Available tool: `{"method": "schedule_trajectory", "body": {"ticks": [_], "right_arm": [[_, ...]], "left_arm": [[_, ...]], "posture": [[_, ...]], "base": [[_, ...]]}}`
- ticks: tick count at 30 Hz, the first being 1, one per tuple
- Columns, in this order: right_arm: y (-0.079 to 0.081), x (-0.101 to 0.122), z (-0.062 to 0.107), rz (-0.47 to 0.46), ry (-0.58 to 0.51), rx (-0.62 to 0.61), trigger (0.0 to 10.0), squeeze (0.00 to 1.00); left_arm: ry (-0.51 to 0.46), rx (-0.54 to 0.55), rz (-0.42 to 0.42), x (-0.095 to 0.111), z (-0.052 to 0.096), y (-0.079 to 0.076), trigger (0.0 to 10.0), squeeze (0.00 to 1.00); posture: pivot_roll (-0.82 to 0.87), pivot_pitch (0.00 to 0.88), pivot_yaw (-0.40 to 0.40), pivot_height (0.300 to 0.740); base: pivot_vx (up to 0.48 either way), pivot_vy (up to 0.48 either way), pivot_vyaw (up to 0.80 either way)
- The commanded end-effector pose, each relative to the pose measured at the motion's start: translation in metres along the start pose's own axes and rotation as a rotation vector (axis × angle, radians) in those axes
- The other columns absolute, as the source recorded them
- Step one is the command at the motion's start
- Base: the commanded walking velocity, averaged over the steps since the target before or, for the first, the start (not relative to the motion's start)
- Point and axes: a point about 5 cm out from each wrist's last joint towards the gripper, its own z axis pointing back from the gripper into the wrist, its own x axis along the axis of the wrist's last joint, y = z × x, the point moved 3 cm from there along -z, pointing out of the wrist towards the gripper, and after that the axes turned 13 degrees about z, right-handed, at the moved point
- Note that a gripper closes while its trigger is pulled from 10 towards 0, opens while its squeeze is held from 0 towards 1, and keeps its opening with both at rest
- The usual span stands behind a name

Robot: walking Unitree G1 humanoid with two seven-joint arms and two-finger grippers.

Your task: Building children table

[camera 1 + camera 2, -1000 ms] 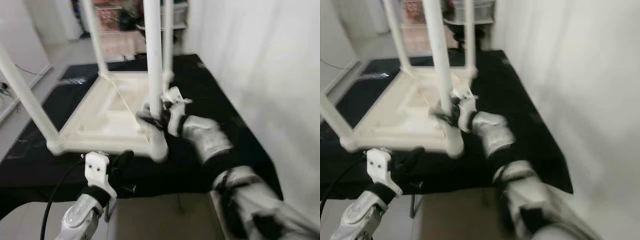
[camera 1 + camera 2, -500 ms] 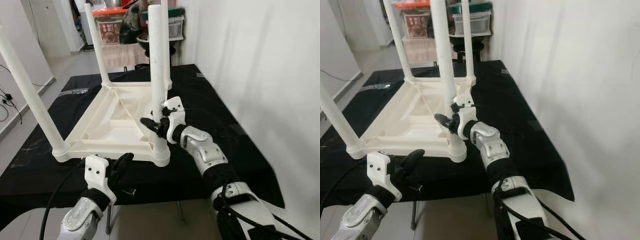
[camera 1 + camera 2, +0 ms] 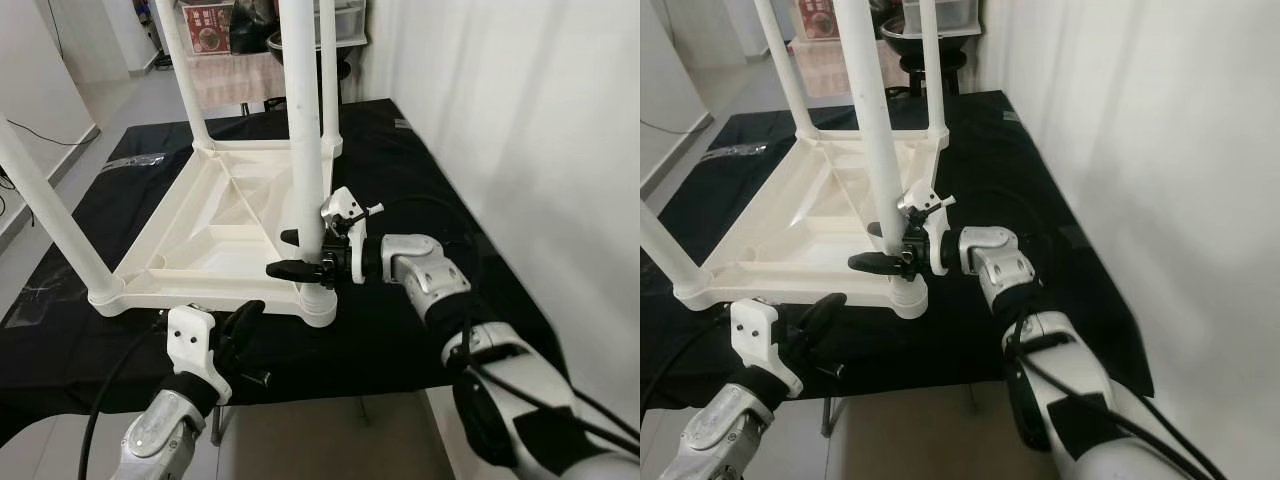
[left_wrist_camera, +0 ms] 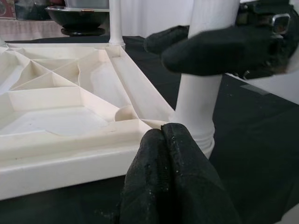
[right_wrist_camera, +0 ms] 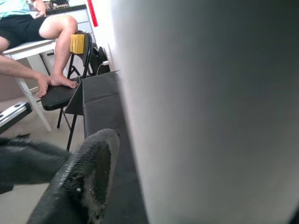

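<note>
From the left eye I've got the white kids' table lying upside down on the black-covered worktop, legs pointing up, sitting toward the near edge. My right gripper is at the near-right leg, low down just above its socket, fingers pinching the leg from both sides. The left gripper hangs just in front of the tabletop's near rim.

Right eye, same scene: the right arm reaches in from the worktop's right side, roughly level.

Left wrist cam: my two black fingers are pressed together, nothing between them, tips just in front of the table's near-right corner (can't tell if they actually touch it). The other gripper's fingers wrap the leg above.

Right wrist cam: the leg is a big white blur right against the lens, one ribbed fingertip beside it. In the background a person's bare legs, a white stool and a black folding chair.
</note>
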Motion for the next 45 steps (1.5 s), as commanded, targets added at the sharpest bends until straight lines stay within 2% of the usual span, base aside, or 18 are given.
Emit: {"method": "schedule_trajectory", "body": {"ticks": [1,3,4,5,12,19,20,21,22,23,30,31,35,36,37,38,40,45], "right_arm": [[0.002,0.008,-0.006,-0.008,-0.03,0.038,3.1,0.0],[0.002,0.008,-0.006,-0.008,-0.03,0.038,3.1,0.0],[0.001,0.01,-0.004,-0.016,-0.037,0.048,1.1,0.0],[0.001,0.01,-0.002,-0.02,-0.04,0.063,0.0,0.0],[0.001,0.004,0.007,-0.029,-0.039,0.078,0.0,0.0],[0.003,-0.018,0.016,-0.037,-0.025,-0.031,0.0,0.0],[-0.007,-0.03,0.005,-0.085,0.003,-0.365,0.0,0.0],[0.018,-0.058,-0.005,-0.146,0.11,-0.504,0.0,0.0],[0.018,-0.058,-0.005,-0.146,0.11,-0.504,0.0,0.0],[0.028,-0.049,-0.013,0.009,0.124,-0.549,0.0,0.0],[0.03,-0.062,-0.02,-0.021,0.193,-0.545,0.0,0.0],[0.029,-0.062,-0.024,-0.028,0.194,-0.518,2.2,0.0],[0.029,-0.06,-0.024,-0.021,0.184,-0.518,2.2,0.0],[0.028,-0.058,-0.023,-0.071,0.159,-0.503,10.0,0.0],[0.028,-0.054,-0.024,-0.124,0.116,-0.451,10.0,1.0],[0.028,-0.054,-0.024,-0.124,0.116,-0.451,10.0,1.0],[0.03,-0.029,-0.024,-0.113,-0.01,-0.256,10.0,1.0],[0.031,-0.008,-0.019,-0.047,-0.081,-0.155,10.0,1.0]], "left_arm": [[0.009,0.01,0.0,-0.001,0.002,0.0,10.0,0.0],[0.009,0.01,0.0,-0.001,0.002,0.0,10.0,0.0],[0.009,0.009,0.001,-0.001,0.003,0.0,10.0,0.0],[0.009,0.007,0.003,-0.001,0.003,-0.001,10.0,0.0],[0.009,0.003,0.008,-0.002,0.004,-0.002,10.0,0.0],[0.012,-0.002,0.015,-0.003,0.004,-0.003,10.0,0.0],[0.013,-0.001,0.015,-0.002,0.005,-0.002,10.0,0.0],[0.012,0.0,0.014,-0.001,0.004,0.0,10.0,0.0],[0.012,0.0,0.014,-0.001,0.004,0.0,10.0,0.0],[0.017,-0.001,0.011,-0.001,0.003,0.003,10.0,0.0],[0.023,-0.002,0.008,-0.003,0.0,0.005,10.0,0.0],[0.008,0.016,0.006,-0.001,-0.001,0.007,10.0,0.0],[0.0,0.024,0.005,-0.001,-0.001,0.008,10.0,0.0],[-0.003,0.028,0.003,0.0,-0.001,0.008,10.0,0.0],[-0.003,0.027,0.003,0.0,-0.002,0.008,10.0,0.0],[-0.003,0.027,0.003,0.0,-0.002,0.008,10.0,0.0],[0.001,0.02,0.007,0.0,-0.002,0.007,10.0,0.0],[0.004,0.013,0.012,0.0,-0.003,0.006,10.0,0.0]], "posture": [[0.01,0.0,0.013,0.74],[0.01,0.0,0.013,0.74],[0.01,0.0,0.012,0.74],[0.01,0.0,0.011,0.74],[-0.01,0.0,0.018,0.74],[-0.02,0.0,0.015,0.74],[-0.04,0.0,0.015,0.74],[-0.06,0.01,0.029,0.74],[-0.06,0.01,0.029,0.74],[-0.07,0.001,0.051,0.74],[-0.03,0.0,0.021,0.74],[-0.05,0.0,0.028,0.74],[-0.05,0.0,0.028,0.74],[-0.04,0.0,0.022,0.74],[-0.04,0.0,0.021,0.74],[-0.04,0.0,0.021,0.74],[-0.04,0.0,0.026,0.74],[-0.05,0.0,0.03,0.74]], "base": [[0.0,0.0,0.0],[0.0,0.0,0.0],[0.0,0.0,0.0],[0.0,0.0,0.0],[0.0,0.0,0.0],[0.0,0.0,0.0],[0.0,0.0,0.0],[0.0,0.0,0.0],[0.0,0.0,0.0],[0.0,0.0,0.0],[0.0,0.0,0.0],[0.0,0.0,0.0],[0.0,0.0,0.0],[0.0,0.0,0.0],[0.0,0.0,0.0],[0.0,0.0,0.0],[0.0,0.0,0.0],[0.0,0.0,0.0]]}}
